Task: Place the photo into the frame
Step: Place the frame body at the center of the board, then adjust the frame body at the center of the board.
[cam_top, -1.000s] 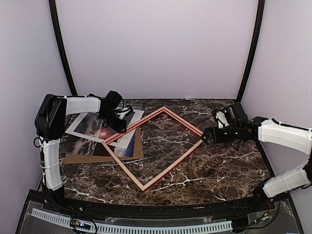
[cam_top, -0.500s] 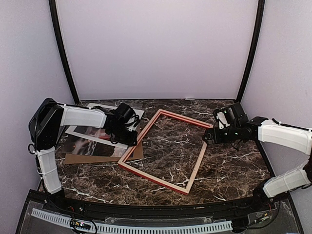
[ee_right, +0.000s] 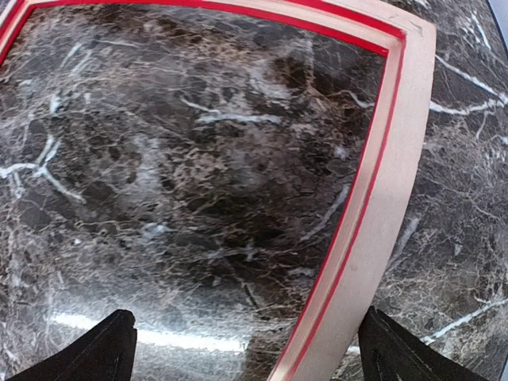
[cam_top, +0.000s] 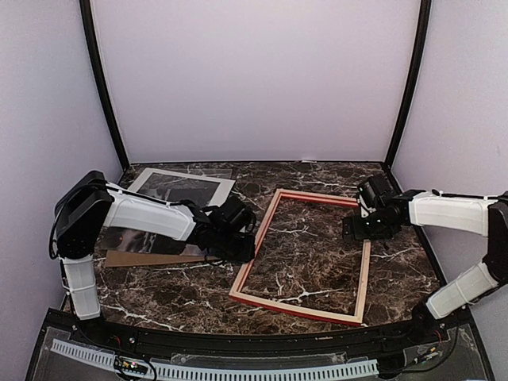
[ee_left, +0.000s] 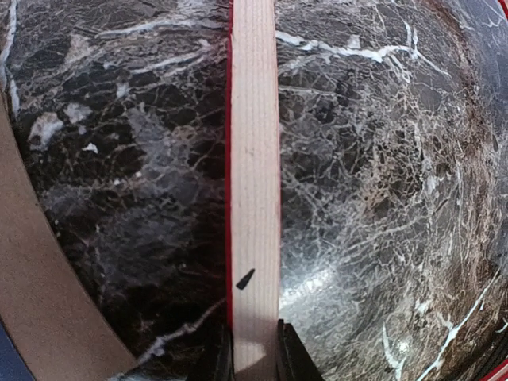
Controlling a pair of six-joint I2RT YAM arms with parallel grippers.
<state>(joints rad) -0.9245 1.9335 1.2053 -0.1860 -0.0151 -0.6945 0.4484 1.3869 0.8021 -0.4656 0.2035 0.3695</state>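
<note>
The frame (cam_top: 262, 238) lies flat on the marble, pale wood side up with red edges. My left gripper (cam_top: 244, 243) is shut on its left rail; in the left wrist view that rail (ee_left: 254, 159) runs straight up from between my left gripper (ee_left: 255, 355). My right gripper (cam_top: 359, 230) hovers open over the frame's right rail (ee_right: 381, 198) near the far right corner. That rail passes just inside the right finger of my right gripper (ee_right: 254, 349). The photo (cam_top: 119, 236) lies at the left, mostly hidden under my left arm.
A white mat border (cam_top: 178, 187) with a window lies at the back left. A brown cardboard board (cam_top: 147, 258) sits under the photo, and its edge (ee_left: 40, 317) shows in the left wrist view. Black posts and pale walls enclose the table.
My left gripper has dragged the frame right and turned it from a diamond to nearly square with the table, off the stack of sheets. The right gripper now hangs over the frame's right rail.
</note>
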